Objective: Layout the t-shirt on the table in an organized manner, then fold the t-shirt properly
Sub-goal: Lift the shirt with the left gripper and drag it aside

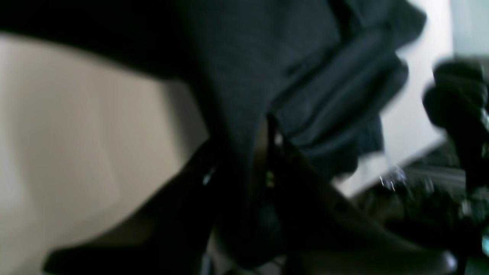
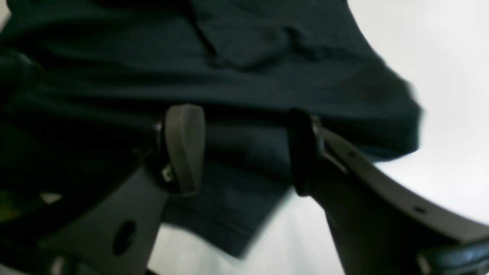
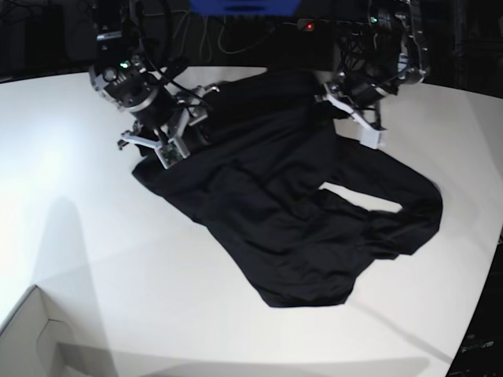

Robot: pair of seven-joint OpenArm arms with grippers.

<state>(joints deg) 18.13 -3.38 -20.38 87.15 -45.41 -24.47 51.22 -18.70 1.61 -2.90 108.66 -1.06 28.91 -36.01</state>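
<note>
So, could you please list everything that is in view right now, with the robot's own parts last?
t-shirt: one, black, crumpled and spread unevenly across the middle of the table, its far edge up by both arms.
table: one, white, under everything, curved edge at the right.
cardboard box: one, pale, open, at the near left corner of the base view.
cables: several, dark, behind the table's far edge.
left pincer: one, dark, at the shirt's far right edge in the base view, shut on the t-shirt.
right pincer: one, grey, at the shirt's far left edge in the base view, open and empty above the fabric.
</note>
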